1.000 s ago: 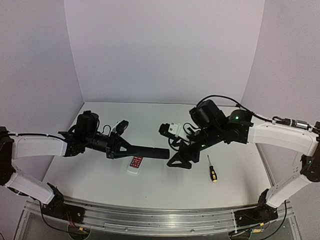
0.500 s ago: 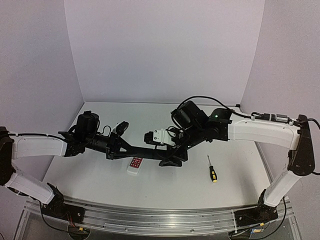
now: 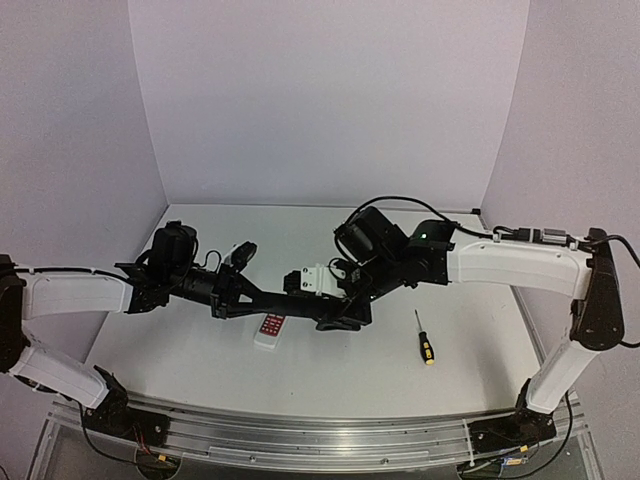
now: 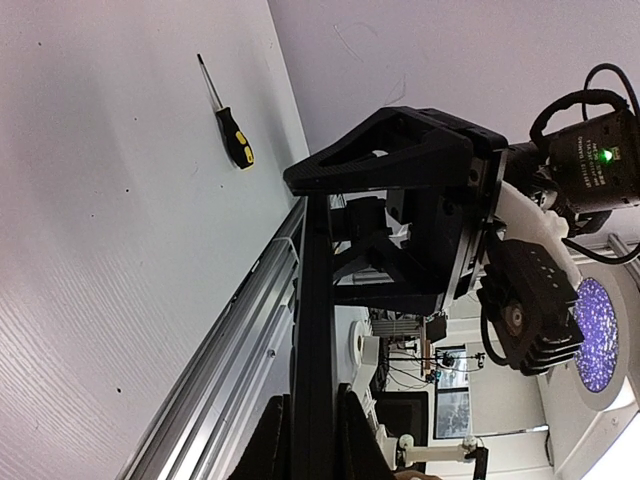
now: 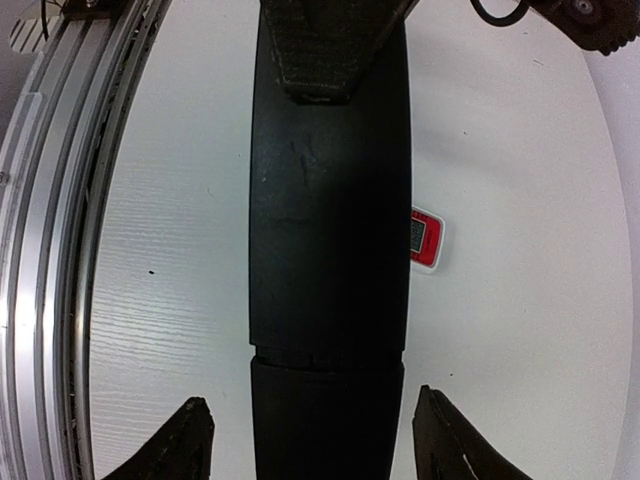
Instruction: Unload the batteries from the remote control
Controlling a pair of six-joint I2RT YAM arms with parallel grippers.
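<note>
My left gripper (image 3: 235, 296) is shut on one end of the slim black remote control (image 3: 295, 300) and holds it level above the table. In the left wrist view the remote (image 4: 311, 330) runs edge-on between the closed jaws (image 4: 312, 425). My right gripper (image 3: 335, 316) is open at the remote's free end. In the right wrist view its fingertips (image 5: 200, 420) stand apart on either side of the remote (image 5: 328, 200), not touching it. A seam crosses the remote's back near that end. The batteries are hidden.
A wider white remote with a red panel (image 3: 270, 331) lies on the table under the held remote and peeks out in the right wrist view (image 5: 424, 240). A yellow-and-black screwdriver (image 3: 425, 340) lies to the right, also in the left wrist view (image 4: 232, 130). The metal rail (image 3: 300, 430) runs along the near edge.
My right gripper has moved left and down from beside the remote's tip until its open fingers straddle the remote's free end. The left arm and remote have stayed still.
</note>
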